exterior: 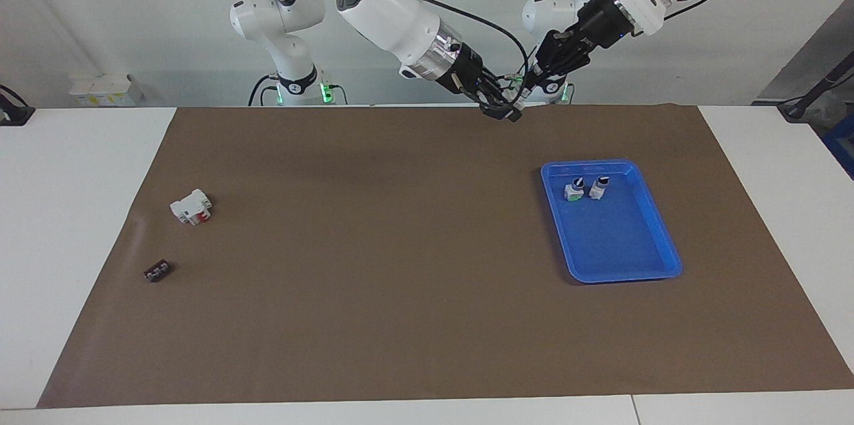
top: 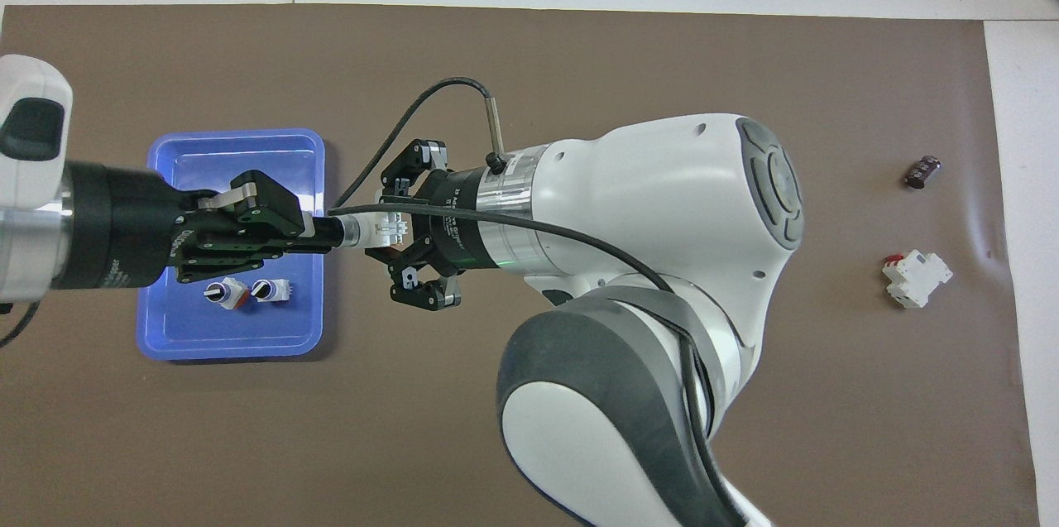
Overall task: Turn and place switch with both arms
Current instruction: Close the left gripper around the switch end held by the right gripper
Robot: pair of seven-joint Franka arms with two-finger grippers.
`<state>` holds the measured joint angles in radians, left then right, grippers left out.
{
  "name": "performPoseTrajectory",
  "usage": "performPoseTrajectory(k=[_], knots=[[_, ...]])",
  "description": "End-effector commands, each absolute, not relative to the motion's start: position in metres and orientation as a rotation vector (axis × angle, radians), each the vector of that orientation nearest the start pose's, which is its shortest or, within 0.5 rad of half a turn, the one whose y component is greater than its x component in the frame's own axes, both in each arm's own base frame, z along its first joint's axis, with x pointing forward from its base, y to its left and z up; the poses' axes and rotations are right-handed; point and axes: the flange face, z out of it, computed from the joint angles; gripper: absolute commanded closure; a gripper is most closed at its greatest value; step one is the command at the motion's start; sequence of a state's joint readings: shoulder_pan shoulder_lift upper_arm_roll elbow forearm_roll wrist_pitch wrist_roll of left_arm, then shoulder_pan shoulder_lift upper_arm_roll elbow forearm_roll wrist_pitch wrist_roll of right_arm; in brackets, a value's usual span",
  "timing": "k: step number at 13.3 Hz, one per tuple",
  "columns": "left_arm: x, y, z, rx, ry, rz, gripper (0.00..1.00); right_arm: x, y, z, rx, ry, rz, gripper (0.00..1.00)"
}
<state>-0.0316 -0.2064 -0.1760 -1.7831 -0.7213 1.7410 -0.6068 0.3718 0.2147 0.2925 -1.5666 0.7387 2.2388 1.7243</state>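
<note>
A switch [top: 379, 227], a white-grey block with a silver collar, hangs in the air between my two grippers; in the facing view [exterior: 515, 87] only its green parts show. My left gripper [top: 327, 230] is shut on its knob end, also seen in the facing view [exterior: 532, 80]. My right gripper [top: 394, 229] stands around the block's other end with its fingers [top: 418, 156] closed on it; it also shows in the facing view [exterior: 504, 109]. Both are up over the mat beside the blue tray [top: 165, 337].
Two more switches [exterior: 574, 189] [exterior: 598, 187] stand in the blue tray [exterior: 620, 265], toward the left arm's end. A larger white block with a red part [exterior: 191, 207] and a tiny black piece [exterior: 158, 271] lie on the brown mat [exterior: 400, 265] toward the right arm's end.
</note>
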Motion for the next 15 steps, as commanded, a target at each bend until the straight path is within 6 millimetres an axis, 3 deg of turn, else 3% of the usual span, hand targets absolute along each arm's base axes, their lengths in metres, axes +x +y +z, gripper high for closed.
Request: performPoseTrajectory(k=[1, 8, 11, 15], knots=[[0.4594, -0.1942, 0.6724, 2.321, 0.751, -0.284, 1.0, 0.5301, 0.4138, 0.5815, -1.792, 1.556, 0.625, 1.0], [0.4633, -0.1939, 0.6722, 2.11, 1.303, -0.444, 1.0, 0.5301, 0.4138, 0.5815, -1.792, 1.556, 0.625, 1.0], [0.4636, -0.1941, 0.6714, 2.054, 1.415, -0.478, 1.0, 0.5301, 0.4138, 0.5815, -1.792, 1.556, 0.625, 1.0], [0.467, -0.1939, 0.6678, 2.034, 1.59, -0.393, 1.0, 0.5298, 0.4137, 0.5825, -1.792, 1.555, 0.624, 1.0]])
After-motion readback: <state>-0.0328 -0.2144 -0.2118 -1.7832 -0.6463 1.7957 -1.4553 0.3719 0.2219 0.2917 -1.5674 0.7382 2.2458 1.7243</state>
